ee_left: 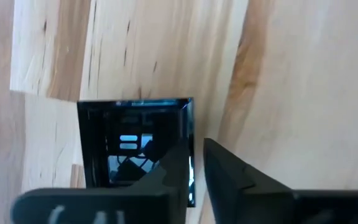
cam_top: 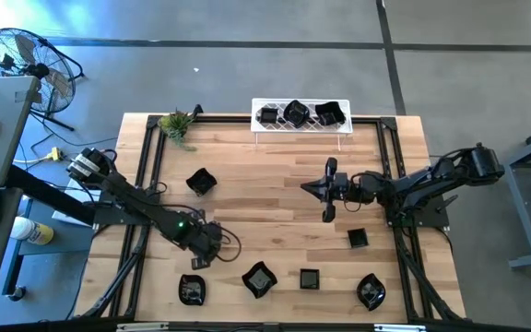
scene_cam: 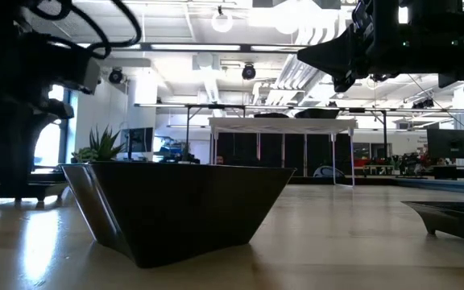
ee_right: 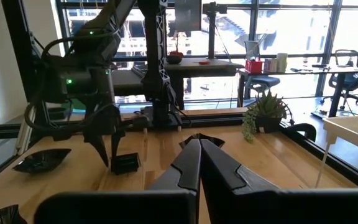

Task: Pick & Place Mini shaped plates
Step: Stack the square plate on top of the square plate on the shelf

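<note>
Three mini shaped plates (cam_top: 298, 113) already sit on the white wire rack (cam_top: 300, 125) at the table's (cam_top: 265, 180) far edge. Seven are left on the wood: four along the near edge, one near the right side, one toward the left, one under the left end effector. The left end effector (cam_top: 198, 262) is down over a small square plate (ee_left: 135, 146), fingers narrowed across its rim, apparently mid-pick. The right end effector (cam_top: 327, 187) waits shut and empty above mid-table.
</note>
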`<action>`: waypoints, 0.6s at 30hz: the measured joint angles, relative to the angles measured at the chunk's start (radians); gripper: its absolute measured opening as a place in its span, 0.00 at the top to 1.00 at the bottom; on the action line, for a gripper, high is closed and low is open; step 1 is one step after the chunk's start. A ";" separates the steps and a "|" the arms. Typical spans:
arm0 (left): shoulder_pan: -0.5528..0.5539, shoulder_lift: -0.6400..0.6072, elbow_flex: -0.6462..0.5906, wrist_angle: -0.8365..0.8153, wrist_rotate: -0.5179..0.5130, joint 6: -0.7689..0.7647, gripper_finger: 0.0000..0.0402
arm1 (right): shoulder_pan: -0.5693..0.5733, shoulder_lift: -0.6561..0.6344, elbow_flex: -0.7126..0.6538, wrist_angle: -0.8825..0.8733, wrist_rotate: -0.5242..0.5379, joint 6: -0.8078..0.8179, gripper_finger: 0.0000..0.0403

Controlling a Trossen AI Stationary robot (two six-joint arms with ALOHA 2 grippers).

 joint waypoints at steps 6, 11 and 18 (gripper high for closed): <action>0.000 0.000 0.036 -0.028 0.001 0.004 0.99 | 0.000 0.000 0.000 0.000 0.000 0.000 0.99; 0.000 0.000 0.038 -0.044 0.027 -0.018 0.96 | 0.000 0.000 0.000 0.000 0.000 0.002 0.99; 0.000 0.033 0.038 -0.083 0.006 -0.058 0.79 | 0.000 0.000 0.000 0.000 0.000 0.003 0.99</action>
